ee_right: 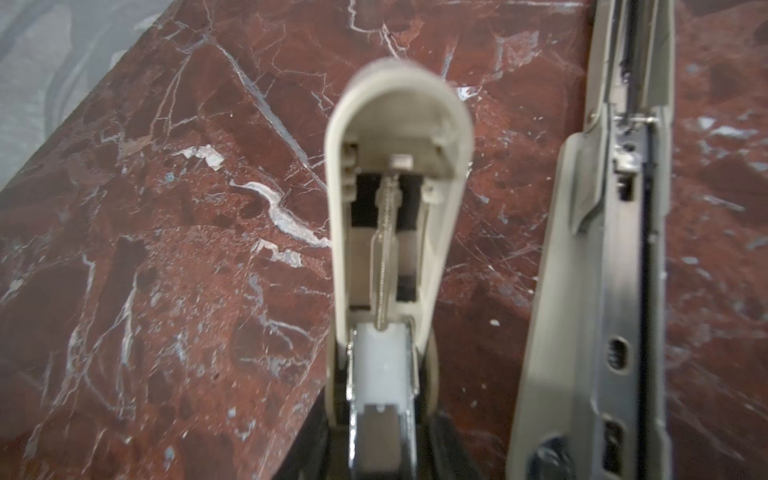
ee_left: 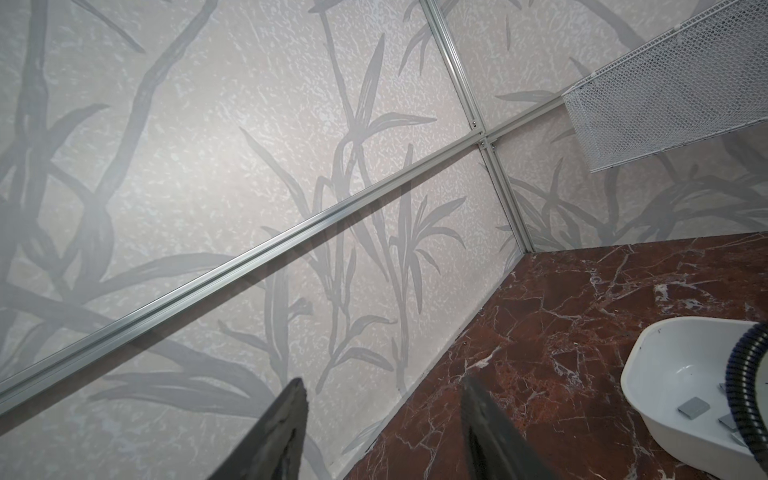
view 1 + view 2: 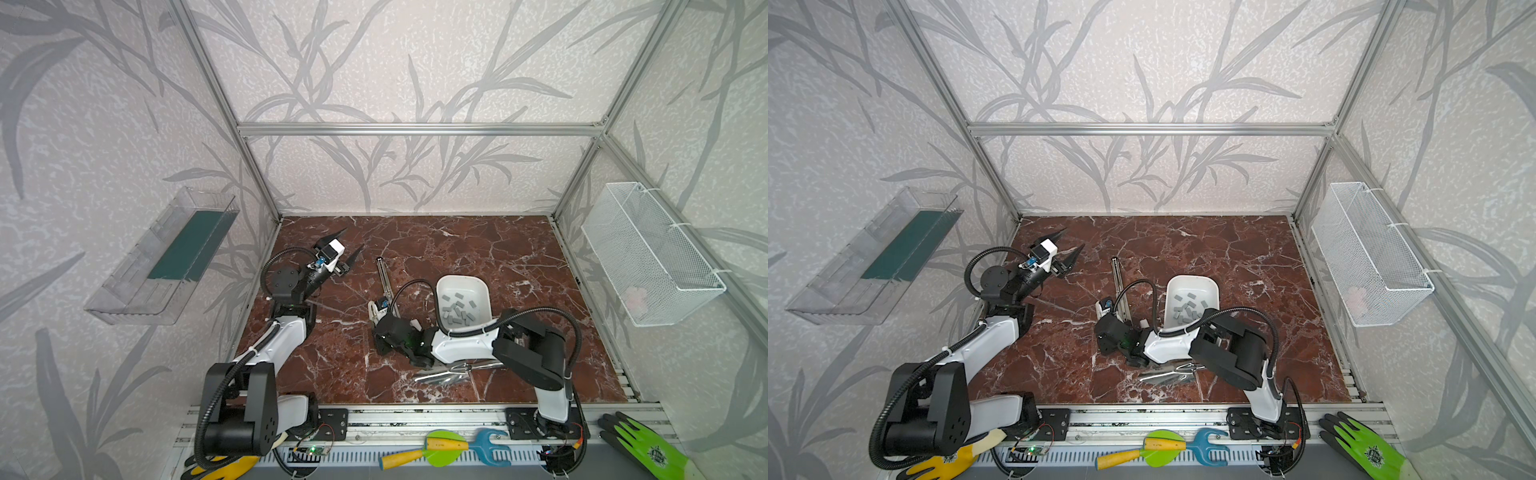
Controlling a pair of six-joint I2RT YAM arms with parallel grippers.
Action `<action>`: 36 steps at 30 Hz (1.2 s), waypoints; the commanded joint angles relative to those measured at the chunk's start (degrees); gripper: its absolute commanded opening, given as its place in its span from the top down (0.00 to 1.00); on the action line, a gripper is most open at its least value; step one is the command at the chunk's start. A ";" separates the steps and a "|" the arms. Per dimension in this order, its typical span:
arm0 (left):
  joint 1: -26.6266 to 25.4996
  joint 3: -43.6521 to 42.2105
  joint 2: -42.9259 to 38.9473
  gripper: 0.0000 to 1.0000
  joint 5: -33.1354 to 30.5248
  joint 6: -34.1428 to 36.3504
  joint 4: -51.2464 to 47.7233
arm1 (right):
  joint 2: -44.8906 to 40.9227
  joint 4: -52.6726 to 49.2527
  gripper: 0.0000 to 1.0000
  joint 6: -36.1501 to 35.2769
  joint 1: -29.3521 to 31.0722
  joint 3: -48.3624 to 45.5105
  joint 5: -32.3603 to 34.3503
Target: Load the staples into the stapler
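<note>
Right wrist view shows the right tool (image 1: 382,449) clamped on the open stapler (image 1: 399,174); both top views show the staples (image 3: 458,309) in a white bowl (image 3: 482,291) nearby, and the left tool (image 3: 354,237) wide, empty.

It is a robot lab booth: a metal frame (image 3: 419,129) holds leaf-papered walls (image 3: 415,62) around a red stone table (image 3: 478,245).

The bowl (image 3: 478,286) is glossy plastic, the staples (image 3: 457,309) dull metal (tabletop (image 3: 498,249): polished marble).
</note>
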 commanded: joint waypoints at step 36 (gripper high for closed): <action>0.12 2.23 -0.55 0.41 0.05 4.94 -7.05 | 1.38 -10.54 0.36 3.78 0.53 7.57 4.05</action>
